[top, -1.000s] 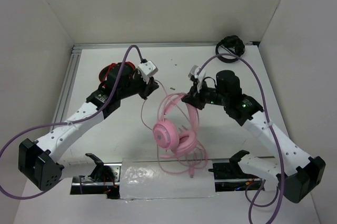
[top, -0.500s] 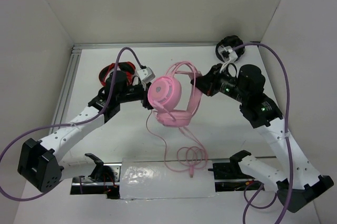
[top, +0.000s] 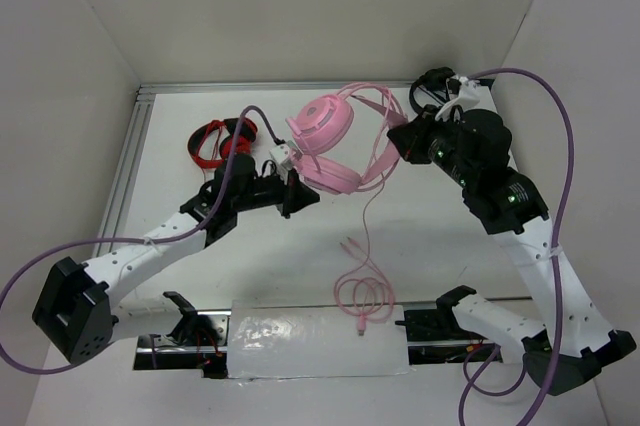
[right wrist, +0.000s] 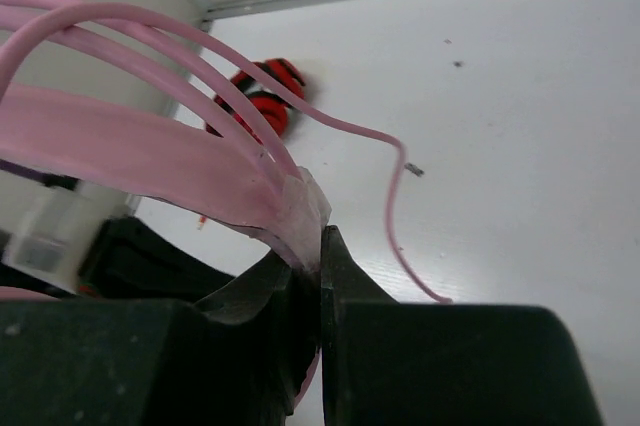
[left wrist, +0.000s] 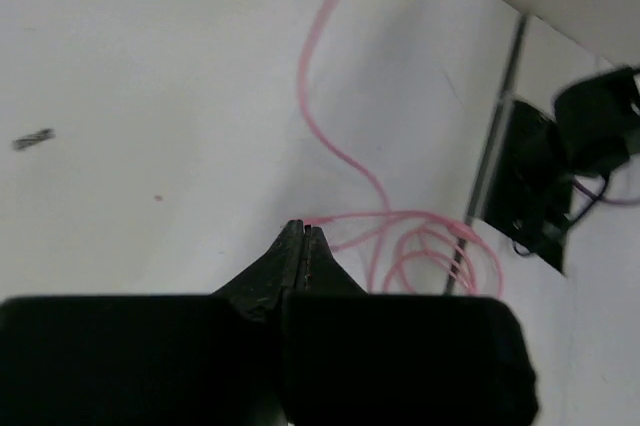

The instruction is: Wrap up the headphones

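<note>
The pale-pink headphones [top: 325, 136] hang in the air at the back centre. My right gripper [top: 396, 142] is shut on their headband [right wrist: 160, 151], which fills the left of the right wrist view. The thin pink cable [top: 366, 236] drops from the cups to a loose coil [top: 362, 298] on the table near the front edge; the coil also shows in the left wrist view [left wrist: 430, 251]. My left gripper [top: 305, 195] is shut and empty, well above the table just below and left of the cups.
Red-and-black headphones [top: 220, 138] lie at the back left. Black headphones [top: 436, 86] sit in the back right corner. A metal rail [top: 135, 161] runs along the left side. A clear plastic sheet [top: 310, 346] covers the front edge between the arm bases.
My right gripper has lifted the pink headphones off the table and carried them back and up; the cable has pulled out longer. My left gripper has moved toward the centre and nearer.
</note>
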`<action>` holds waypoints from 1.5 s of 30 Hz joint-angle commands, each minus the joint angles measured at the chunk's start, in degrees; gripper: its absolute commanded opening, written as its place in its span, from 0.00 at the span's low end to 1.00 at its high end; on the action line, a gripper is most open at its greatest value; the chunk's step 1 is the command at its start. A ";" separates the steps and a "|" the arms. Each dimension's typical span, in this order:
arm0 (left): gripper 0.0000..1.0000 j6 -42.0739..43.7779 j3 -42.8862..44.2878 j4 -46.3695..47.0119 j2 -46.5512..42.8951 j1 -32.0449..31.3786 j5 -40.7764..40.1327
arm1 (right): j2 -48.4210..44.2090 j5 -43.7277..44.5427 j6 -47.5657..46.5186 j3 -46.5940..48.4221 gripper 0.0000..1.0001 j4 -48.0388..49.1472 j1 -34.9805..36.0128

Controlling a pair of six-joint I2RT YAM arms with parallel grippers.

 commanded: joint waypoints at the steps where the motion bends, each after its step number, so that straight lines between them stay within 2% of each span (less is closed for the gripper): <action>1: 0.00 -4.82 2.18 2.52 -4.34 1.68 -14.52 | -2.04 5.34 1.47 -1.47 0.00 0.81 -0.50; 2: 0.00 -4.49 3.40 2.08 -5.04 3.25 -14.10 | -2.22 4.29 1.29 -1.74 0.00 0.81 -0.50; 5: 0.70 -4.48 2.46 3.82 -4.79 5.55 -8.66 | -1.61 1.83 0.59 0.01 0.00 -0.06 -0.58; 6: 0.99 -4.57 1.49 5.40 -4.44 5.81 -6.56 | -1.52 1.30 0.76 1.14 0.00 -0.50 -0.50; 8: 0.99 -4.57 -2.27 11.45 -2.95 5.82 -0.58 | -1.26 -0.28 0.68 2.47 0.00 -0.59 -0.32; 13: 0.99 -4.57 -7.31 28.05 5.82 4.24 6.38 | -0.03 -6.35 0.68 7.65 0.00 -2.52 0.21; 15: 0.99 -3.26 -5.30 28.71 9.09 3.10 8.23 | 0.50 -8.80 0.94 9.49 0.00 -3.05 0.65; 16: 0.99 -2.64 -3.46 29.05 13.80 0.83 7.27 | 1.03 -10.29 1.11 10.64 0.00 -3.49 1.08; 24: 0.99 -5.80 0.86 38.45 20.96 -1.91 16.66 | 2.09 -9.17 2.52 14.16 0.00 -4.90 2.49; 29: 0.99 -6.77 4.81 40.31 24.99 -3.67 16.76 | 2.35 -8.90 2.78 13.99 0.00 -4.64 3.11; 31: 0.91 -7.47 6.05 40.13 26.41 -3.76 15.01 | 2.09 -9.34 2.79 14.07 0.00 -5.34 3.37; 32: 0.83 -7.73 6.57 40.39 26.76 -3.76 14.04 | 2.00 -9.26 2.70 14.08 0.00 -5.43 3.46; 33: 0.67 -7.91 6.75 40.66 26.85 -3.76 13.08 | 1.39 -9.08 2.70 13.90 0.00 -5.60 3.63; 34: 0.64 -8.26 6.75 41.09 26.94 -3.59 12.37 | 1.04 -8.56 2.61 13.55 0.00 -5.52 3.72; 36: 0.74 -8.78 7.28 42.06 26.68 -3.06 10.87 | 0.07 -8.46 2.52 12.50 0.00 -5.08 3.72; 37: 0.90 -9.05 7.72 42.41 26.50 -2.80 11.04 | -0.20 -8.90 2.52 12.15 0.00 -4.90 3.81; 38: 0.98 -9.31 8.76 42.68 26.33 -2.27 11.22 | -0.29 -9.34 2.52 11.88 0.00 -4.73 3.72; 45: 0.99 -9.23 12.29 46.97 26.77 -1.83 20.09 | 0.42 -11.36 2.79 11.70 0.00 -4.73 4.16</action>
